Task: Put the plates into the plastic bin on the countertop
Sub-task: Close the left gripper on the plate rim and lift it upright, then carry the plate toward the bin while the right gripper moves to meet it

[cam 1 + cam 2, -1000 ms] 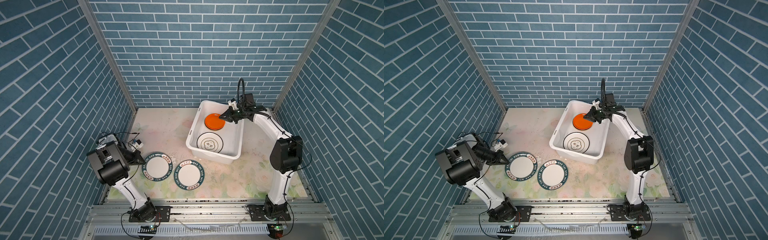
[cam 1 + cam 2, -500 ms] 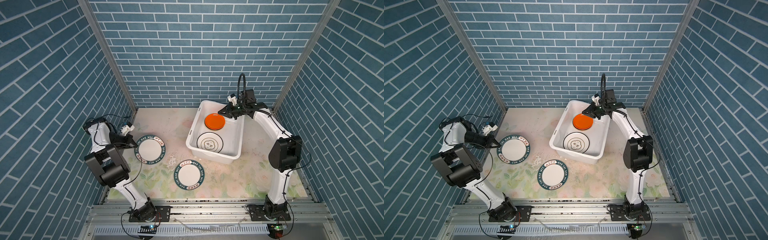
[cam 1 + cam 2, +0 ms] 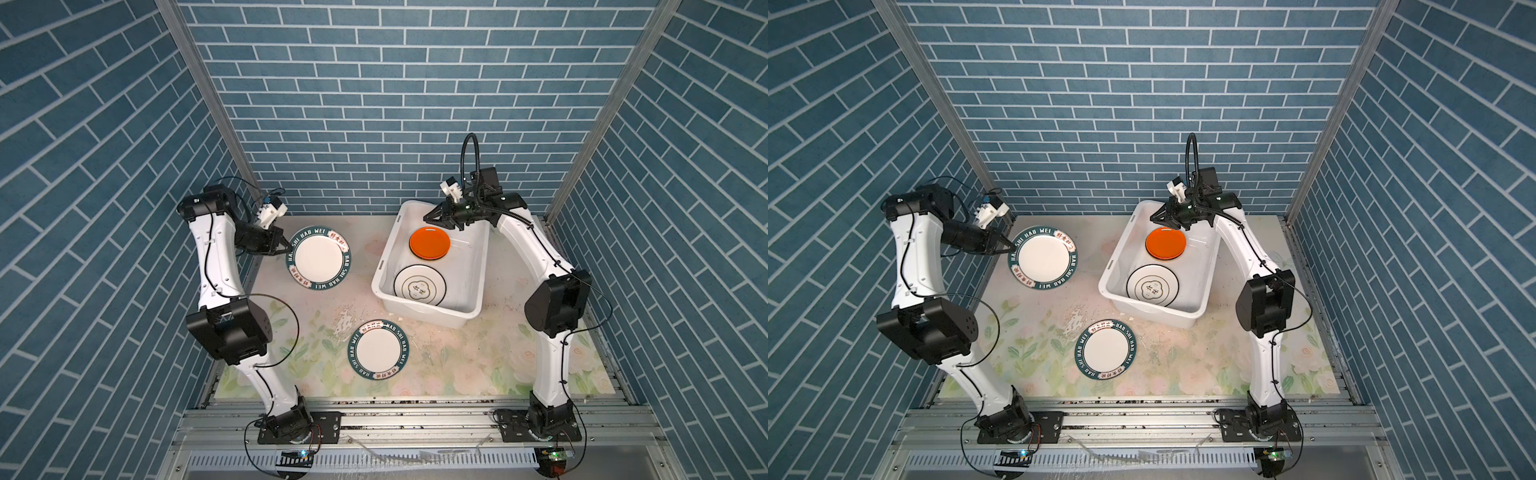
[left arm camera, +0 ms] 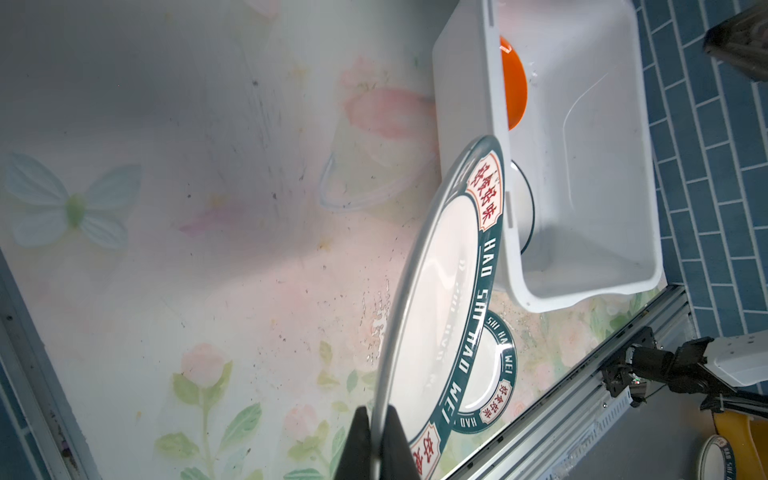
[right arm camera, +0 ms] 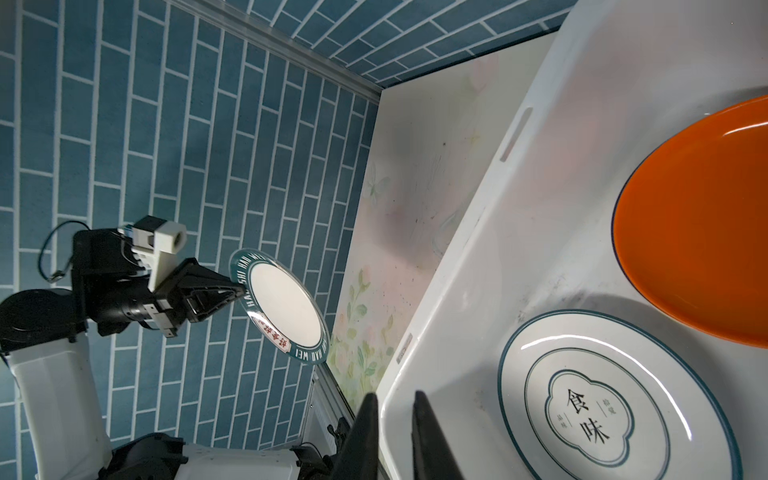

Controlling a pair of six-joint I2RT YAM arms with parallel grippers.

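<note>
Blue brick-pattern walls close in a pale flowered countertop point(image 3: 457, 357). In both top views the white bin point(image 3: 465, 270) sits angled between 12 and 1 o'clock on it. The left gripper point(image 3: 286, 248) is at 10 o'clock, clamped on the edge of a plate point(image 3: 318, 257). The plate juts from its tips toward 3 o'clock, raised clear of the countertop and short of the bin. The left wrist view shows both fingers point(image 4: 355, 444) pinching the thin rim. This plate is white, with a dark-green rim lettered HAO SHI HAO WEI and red characters on pale panels. Its twin point(image 3: 378, 350) lies flat at 6 o'clock. The right gripper point(image 3: 427, 217) hovers over the bin's far end, jaws slightly parted and empty. An orange plate point(image 3: 429, 244) lies in the bin at the gripper's 6 o'clock, just beside a dark-rimmed plate point(image 3: 419, 286).
</note>
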